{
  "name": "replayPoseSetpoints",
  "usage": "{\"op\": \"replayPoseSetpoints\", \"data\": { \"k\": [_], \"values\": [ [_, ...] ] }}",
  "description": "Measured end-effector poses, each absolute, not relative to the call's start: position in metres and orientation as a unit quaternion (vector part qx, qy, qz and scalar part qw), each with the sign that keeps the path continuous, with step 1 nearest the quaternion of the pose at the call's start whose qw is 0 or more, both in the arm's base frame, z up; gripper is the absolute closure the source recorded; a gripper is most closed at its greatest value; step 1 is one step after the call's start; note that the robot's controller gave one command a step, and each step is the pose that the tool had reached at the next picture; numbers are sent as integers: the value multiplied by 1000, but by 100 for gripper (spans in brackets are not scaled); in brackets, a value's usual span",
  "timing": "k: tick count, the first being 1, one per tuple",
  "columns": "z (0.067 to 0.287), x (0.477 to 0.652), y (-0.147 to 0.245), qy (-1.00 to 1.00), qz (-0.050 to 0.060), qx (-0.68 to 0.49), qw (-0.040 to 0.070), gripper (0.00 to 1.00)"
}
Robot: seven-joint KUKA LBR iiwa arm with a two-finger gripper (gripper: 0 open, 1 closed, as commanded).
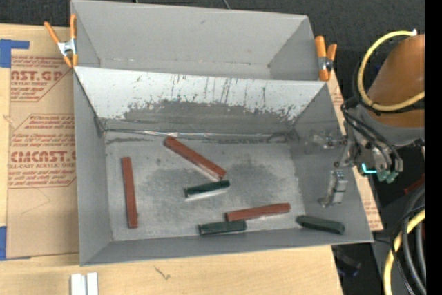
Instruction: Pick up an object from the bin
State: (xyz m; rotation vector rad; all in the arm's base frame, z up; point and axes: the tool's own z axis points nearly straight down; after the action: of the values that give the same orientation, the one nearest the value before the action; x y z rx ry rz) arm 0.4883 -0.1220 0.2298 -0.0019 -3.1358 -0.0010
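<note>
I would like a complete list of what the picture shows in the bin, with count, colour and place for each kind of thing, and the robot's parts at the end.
Grey metal bin: 1, grey, middle of the view.
Flat red-brown sticks: 3, red-brown; one slanting at mid floor, one lengthwise at the left, one near the front.
Flat dark green sticks: 3, dark green; one with a white side at mid floor, one at the front touching the front red-brown stick's end, one in the front right corner.
Robot arm with orange cover: 1, orange and black, right of the bin.
Hand: 1, metal grey, low by the bin's right wall, close to the corner stick.
</note>
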Motion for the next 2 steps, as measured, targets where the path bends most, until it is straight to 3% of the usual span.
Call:
{"op": "replayPoseSetpoints", "data": {
  "k": [1, 2],
  "values": [
    [233, 490, -122, -1000, 0, 0, -1, 0],
    [181, 492, -116, -1000, 1, -2, -4, 0]
  ]
}}
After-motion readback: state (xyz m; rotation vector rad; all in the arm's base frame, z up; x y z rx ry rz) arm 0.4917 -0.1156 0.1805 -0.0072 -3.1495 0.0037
